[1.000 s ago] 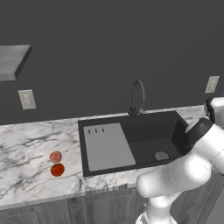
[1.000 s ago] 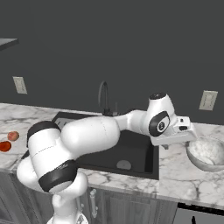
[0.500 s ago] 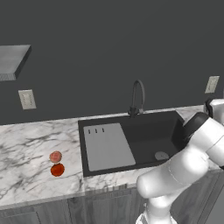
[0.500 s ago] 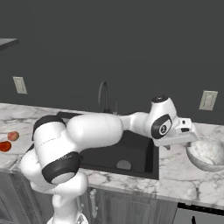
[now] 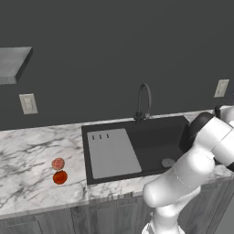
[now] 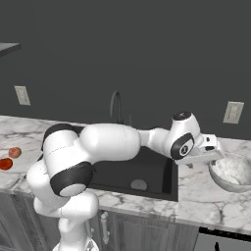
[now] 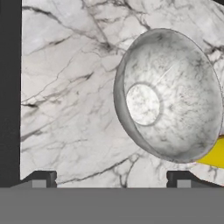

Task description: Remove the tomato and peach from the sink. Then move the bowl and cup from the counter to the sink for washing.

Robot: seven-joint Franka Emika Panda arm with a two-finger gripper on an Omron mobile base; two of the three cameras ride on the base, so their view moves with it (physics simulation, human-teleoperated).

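Note:
The pale speckled bowl (image 6: pixel 233 171) stands on the white marble counter (image 6: pixel 206 206) right of the black sink (image 6: pixel 152 169). My gripper (image 6: pixel 215 157) hovers open just above the bowl's left rim, nothing between its fingers. In the hand view the bowl (image 7: pixel 170 94) lies ahead and to the right of the open gripper (image 7: pixel 111 179), and a yellow bit of the cup (image 7: pixel 215 154) peeks out from behind it. The tomato (image 5: pixel 60 177) and the paler peach (image 5: pixel 58 163) rest side by side on the counter (image 5: pixel 27 151) left of the sink (image 5: pixel 155 141).
A black gooseneck faucet (image 5: pixel 144 100) rises behind the basin, and a grey flat panel (image 5: pixel 112 153) covers its left part. Wall outlets (image 6: pixel 233 112) sit above the counter. The sink's dark edge (image 7: pixel 8 87) runs along the left of the hand view.
My hand has moved a little to the right and down, closer to the bowl's rim. Its jaws stay open. The fruits and the bowl have not moved.

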